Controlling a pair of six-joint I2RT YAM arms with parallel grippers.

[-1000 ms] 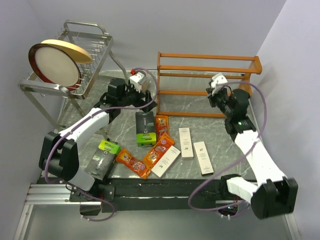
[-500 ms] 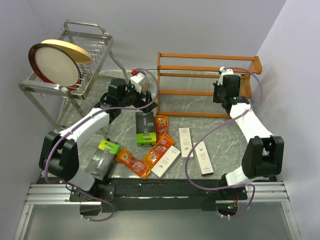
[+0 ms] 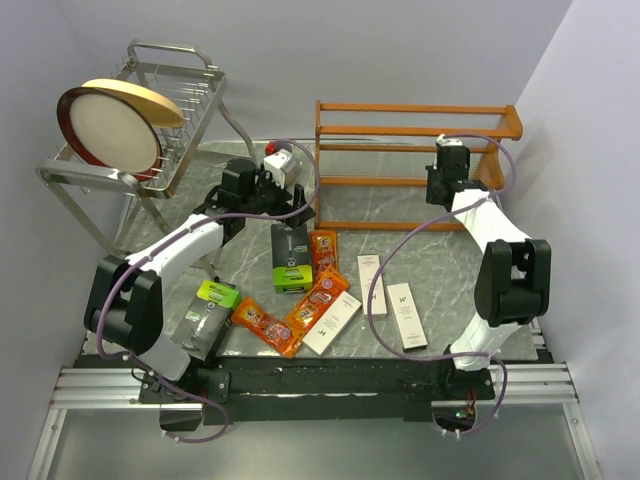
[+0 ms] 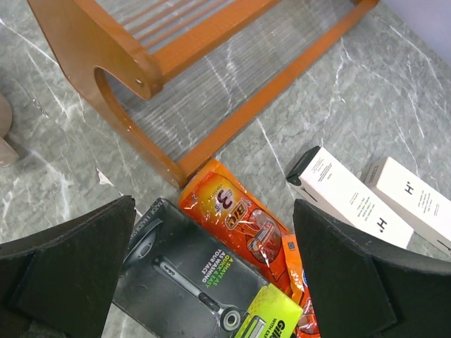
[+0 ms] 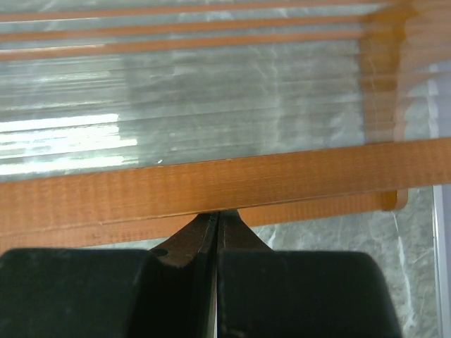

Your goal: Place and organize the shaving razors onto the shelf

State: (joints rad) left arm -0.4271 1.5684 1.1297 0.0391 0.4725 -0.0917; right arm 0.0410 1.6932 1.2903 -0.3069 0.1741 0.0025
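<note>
The orange-brown wooden shelf stands at the back of the table. My right gripper is shut and empty, its tips pressed against a shelf rail in the right wrist view. My left gripper is open and empty, hovering by the shelf's left end above a lime-green-and-black razor pack and an orange packet. Two more orange packets, three white boxes and another green-and-black pack lie on the table in front.
A silver wire rack holding a round plate stands at the back left. Purple walls close in the left, back and right sides. The arm bases and a metal rail line the near edge.
My right arm has swung and stretched out towards the shelf, and its shut gripper now touches the rail. The shelf has shifted slightly back. The left arm has barely moved.
</note>
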